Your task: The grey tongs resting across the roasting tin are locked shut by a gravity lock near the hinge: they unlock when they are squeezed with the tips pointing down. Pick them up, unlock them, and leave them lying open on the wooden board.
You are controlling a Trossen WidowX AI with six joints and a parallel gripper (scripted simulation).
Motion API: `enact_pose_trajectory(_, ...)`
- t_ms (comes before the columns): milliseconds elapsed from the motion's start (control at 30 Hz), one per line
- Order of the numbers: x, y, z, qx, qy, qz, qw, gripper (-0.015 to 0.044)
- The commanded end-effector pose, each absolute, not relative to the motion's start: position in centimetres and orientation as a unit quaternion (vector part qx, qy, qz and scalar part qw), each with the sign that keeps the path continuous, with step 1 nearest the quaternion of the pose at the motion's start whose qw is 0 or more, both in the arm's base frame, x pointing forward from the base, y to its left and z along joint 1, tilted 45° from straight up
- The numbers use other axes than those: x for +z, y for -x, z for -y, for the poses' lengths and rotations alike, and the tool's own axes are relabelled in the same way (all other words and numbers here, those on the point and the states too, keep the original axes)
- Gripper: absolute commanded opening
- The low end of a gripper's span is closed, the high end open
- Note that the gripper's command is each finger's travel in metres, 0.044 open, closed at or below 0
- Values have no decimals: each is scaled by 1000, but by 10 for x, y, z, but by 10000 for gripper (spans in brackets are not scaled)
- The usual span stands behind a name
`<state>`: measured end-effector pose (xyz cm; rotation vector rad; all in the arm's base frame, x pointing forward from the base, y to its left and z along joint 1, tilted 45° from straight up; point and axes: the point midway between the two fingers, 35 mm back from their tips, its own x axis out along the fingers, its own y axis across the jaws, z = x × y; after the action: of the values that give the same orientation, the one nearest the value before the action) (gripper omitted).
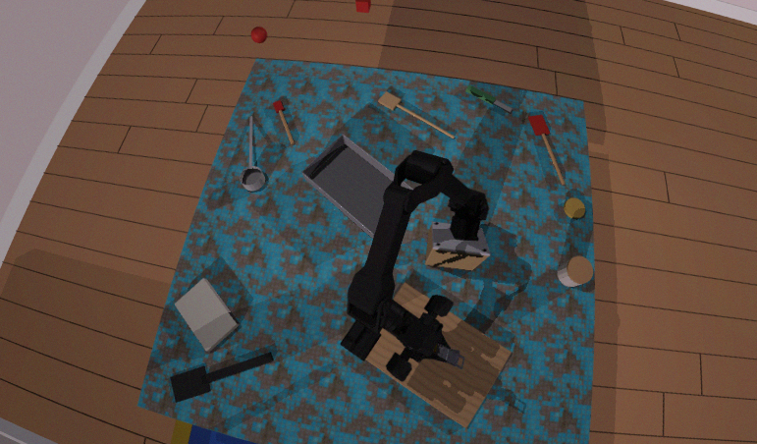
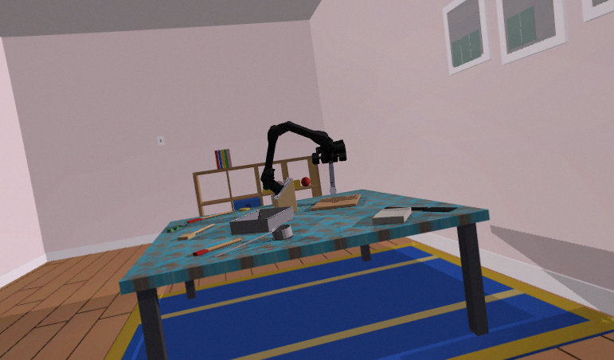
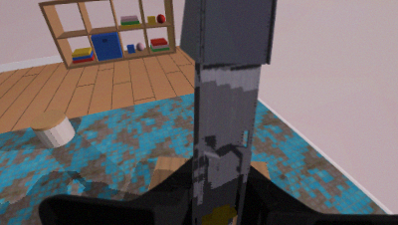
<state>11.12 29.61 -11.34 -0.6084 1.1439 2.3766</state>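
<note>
The grey tongs [image 1: 452, 356] [image 2: 332, 178] [image 3: 224, 107] hang upright from my gripper, their tips pointing down in the exterior view. Their arms look close together; a yellow patch shows on them low in the wrist view. My gripper [image 1: 438, 351] [image 2: 330, 162] [image 3: 217, 160] is shut on the tongs. It is above the wooden board [image 1: 466, 408] [image 2: 340, 202] [image 3: 166, 171], with the tong tips just over the board in the exterior view; contact cannot be told. The roasting tin [image 1: 370, 157] [image 2: 248, 227] stands farther off with no tongs across it.
A wooden block [image 1: 453, 260] [image 2: 290, 201] stands at the arm's base. A lidded white jar [image 1: 578, 271] [image 3: 55, 131], a pale box [image 1: 204, 314] [image 2: 392, 215], a black utensil [image 1: 190, 383] and a grey ladle [image 1: 253, 180] [image 2: 282, 232] are on the table.
</note>
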Motion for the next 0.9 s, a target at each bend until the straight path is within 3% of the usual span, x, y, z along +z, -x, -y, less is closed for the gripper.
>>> enact_pose_trajectory(0, -112, -111, -298, 860, 215, -408, 218, -150)
enact_pose_trajectory(267, -117, -106, -297, 853, 237, -419, 200, -150)
enact_pose_trajectory(867, -156, -77, -276, 728, 483, -485, 33, -150)
